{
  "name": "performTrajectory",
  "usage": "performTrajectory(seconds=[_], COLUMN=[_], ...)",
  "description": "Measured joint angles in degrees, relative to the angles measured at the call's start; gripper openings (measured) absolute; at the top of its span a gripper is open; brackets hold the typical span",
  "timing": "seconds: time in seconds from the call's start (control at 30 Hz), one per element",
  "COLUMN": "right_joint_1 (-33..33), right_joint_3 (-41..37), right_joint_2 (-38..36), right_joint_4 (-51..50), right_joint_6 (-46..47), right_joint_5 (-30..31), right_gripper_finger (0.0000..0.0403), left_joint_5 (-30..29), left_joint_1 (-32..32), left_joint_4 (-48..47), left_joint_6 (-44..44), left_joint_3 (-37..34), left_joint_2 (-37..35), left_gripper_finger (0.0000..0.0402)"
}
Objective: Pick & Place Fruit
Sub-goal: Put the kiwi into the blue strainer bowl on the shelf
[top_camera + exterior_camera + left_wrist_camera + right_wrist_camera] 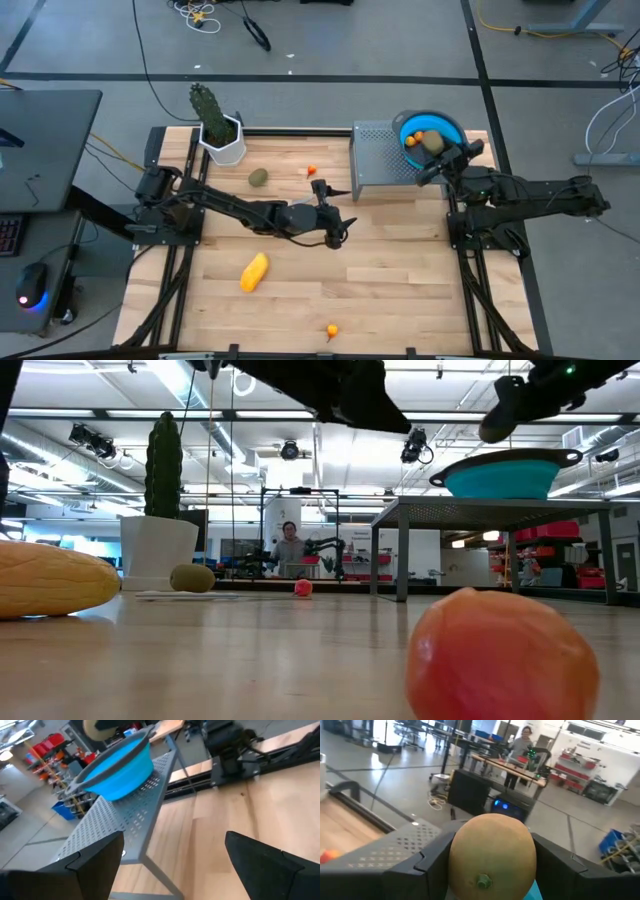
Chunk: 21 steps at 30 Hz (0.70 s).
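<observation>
My right gripper (436, 150) is over the blue bowl (443, 126) on the perforated metal stand (385, 155), shut on an olive-green oval fruit (492, 854). An orange piece (412, 140) lies in the bowl. My left gripper (338, 232) is open and empty above the table's middle, in front of the stand. Lying on the table are the yellow oblong fruit (254, 271), a second olive oval (258, 178) near the cactus pot, and tiny orange pieces (312, 170) (332, 329). The dark round fruit does not show. My right gripper pinches the olive-green oval fruit between its two fingers (432, 862), one on each side of its body (465, 855). The stem end (482, 881) faces the wrist camera. The fingers come from the table's right side. The fruit is lifted clear, above the blue bowl.
The green cactus in a white pot (218, 128) stands at the far left of the table. The metal stand fills the far right corner. A person (290, 545) is in the room beyond the far edge. Bare wood lies between the yellow fruit and the right arm's base.
</observation>
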Motion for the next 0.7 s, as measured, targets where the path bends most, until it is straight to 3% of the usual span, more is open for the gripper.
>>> performTrajectory(seconds=[0.23, 0.43, 0.7], right_joint_1=[-3.34, -6.24, -7.77], right_joint_3=[0.00, -0.04, -0.04], right_joint_2=[0.00, 0.07, 0.07], right_joint_4=[-2.62, -5.20, -4.77], right_joint_6=[0.54, 0.71, 0.38], right_joint_5=[2.28, 1.02, -2.26], right_gripper_finger=[0.0241, 0.0275, 0.0336], left_joint_5=[11.09, 18.92, 19.87], left_joint_1=[3.14, 7.28, 6.39], left_joint_4=[2.14, 11.30, 10.41], left_joint_6=[-3.71, -10.64, -12.64], left_joint_3=[-4.08, -10.25, -10.51], left_joint_2=[-2.15, -3.28, -7.95], left_gripper_finger=[0.0359, 0.0359, 0.0359])
